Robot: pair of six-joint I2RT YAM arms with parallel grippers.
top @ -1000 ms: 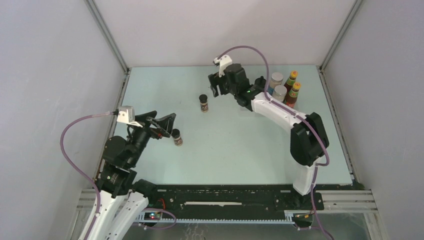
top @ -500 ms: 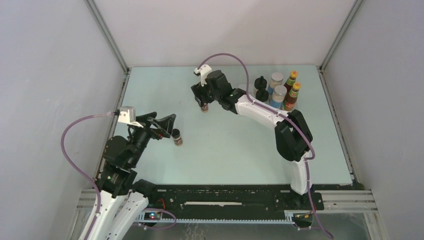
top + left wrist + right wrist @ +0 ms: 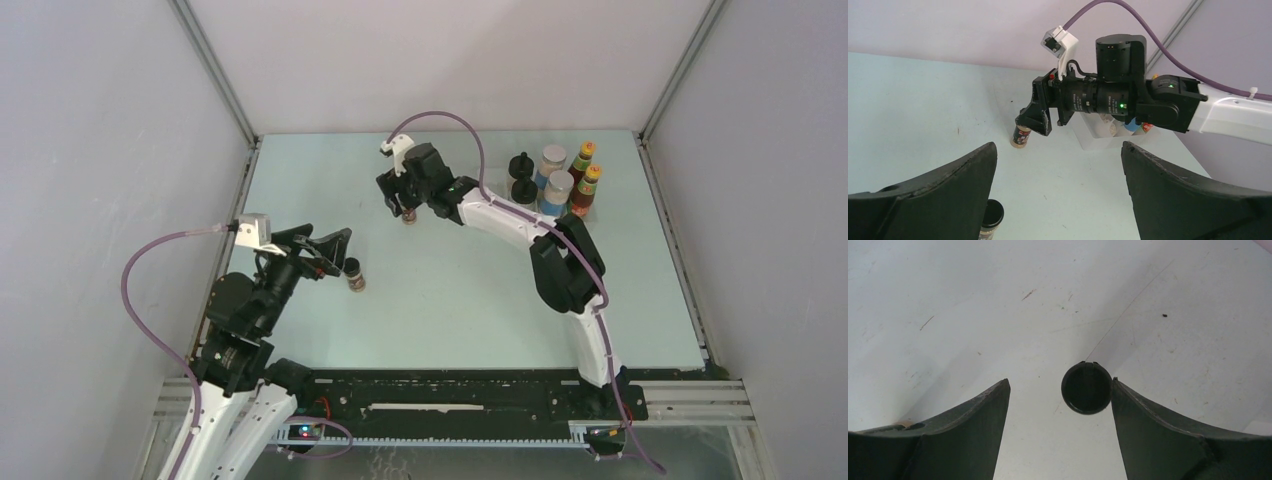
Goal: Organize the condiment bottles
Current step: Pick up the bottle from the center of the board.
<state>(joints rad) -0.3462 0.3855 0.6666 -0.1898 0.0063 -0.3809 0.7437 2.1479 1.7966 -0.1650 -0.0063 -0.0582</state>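
Pale table point(image 3: 450, 290) — right gripper point(image 3: 1060, 385) part-open astride dark-lidded jar point(image 3: 1086, 394), ungripped; left gripper point(image 3: 1059, 147) wide open, empty.

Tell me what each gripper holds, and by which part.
Nothing is held. The right gripper is open with its fingers either side of a small jar, not clamped. The left gripper is open and empty, with a second jar beside it.
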